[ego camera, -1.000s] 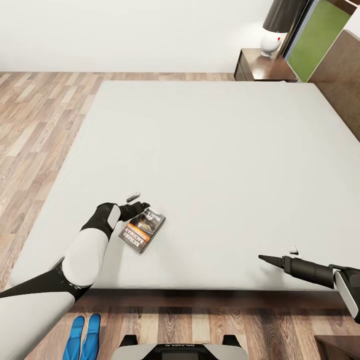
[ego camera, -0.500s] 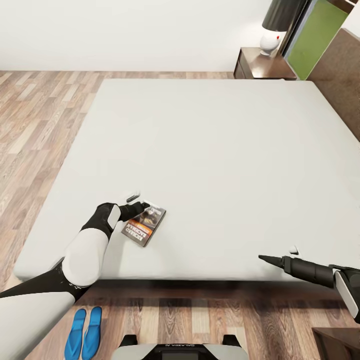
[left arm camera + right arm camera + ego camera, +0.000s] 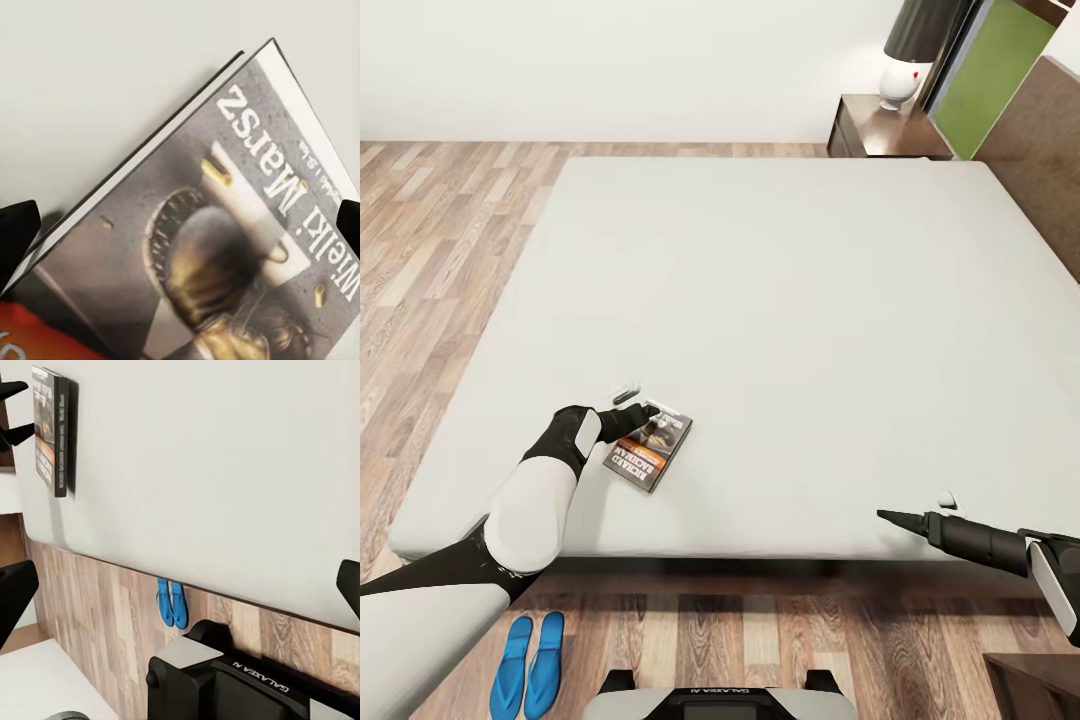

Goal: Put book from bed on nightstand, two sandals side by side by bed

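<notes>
Left claw (image 3: 645, 412) open over one book (image 3: 650, 450) — right claw (image 3: 887, 516) state unclear; two sandals (image 3: 527, 667).

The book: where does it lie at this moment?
In the head view, the book lies on the bed near its front-left edge, at the left gripper.

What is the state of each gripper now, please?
Left gripper: open, its fingers either side of the book, not gripping.
Right gripper: open, empty.
</notes>
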Robot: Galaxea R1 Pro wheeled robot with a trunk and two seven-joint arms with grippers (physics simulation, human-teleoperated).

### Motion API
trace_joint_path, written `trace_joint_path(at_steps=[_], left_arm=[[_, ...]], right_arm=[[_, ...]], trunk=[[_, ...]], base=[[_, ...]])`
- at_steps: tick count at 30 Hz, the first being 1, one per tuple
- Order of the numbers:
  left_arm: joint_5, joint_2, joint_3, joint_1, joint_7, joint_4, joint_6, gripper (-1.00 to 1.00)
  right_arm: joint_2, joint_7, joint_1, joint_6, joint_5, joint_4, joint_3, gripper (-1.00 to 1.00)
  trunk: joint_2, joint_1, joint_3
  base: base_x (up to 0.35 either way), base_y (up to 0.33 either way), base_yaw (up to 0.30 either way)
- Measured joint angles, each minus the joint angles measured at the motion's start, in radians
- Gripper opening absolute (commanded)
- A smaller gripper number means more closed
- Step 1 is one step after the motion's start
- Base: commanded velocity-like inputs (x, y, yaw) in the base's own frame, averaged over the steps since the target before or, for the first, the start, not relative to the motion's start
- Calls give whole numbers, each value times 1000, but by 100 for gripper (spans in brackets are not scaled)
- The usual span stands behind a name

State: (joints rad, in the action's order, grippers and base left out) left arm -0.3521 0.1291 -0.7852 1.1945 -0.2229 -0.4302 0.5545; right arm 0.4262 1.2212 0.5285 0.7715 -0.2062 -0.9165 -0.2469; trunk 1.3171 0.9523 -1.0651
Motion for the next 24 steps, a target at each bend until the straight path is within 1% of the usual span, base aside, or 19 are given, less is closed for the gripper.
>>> trace_joint_path(at_steps=[24], left_arm=[[0,0,0,0,0,0,0,100]], right_arm=[[0,0,0,1,0,-1,0,100]], trunk=[[0,0,0]], base=[[0,0,0]])
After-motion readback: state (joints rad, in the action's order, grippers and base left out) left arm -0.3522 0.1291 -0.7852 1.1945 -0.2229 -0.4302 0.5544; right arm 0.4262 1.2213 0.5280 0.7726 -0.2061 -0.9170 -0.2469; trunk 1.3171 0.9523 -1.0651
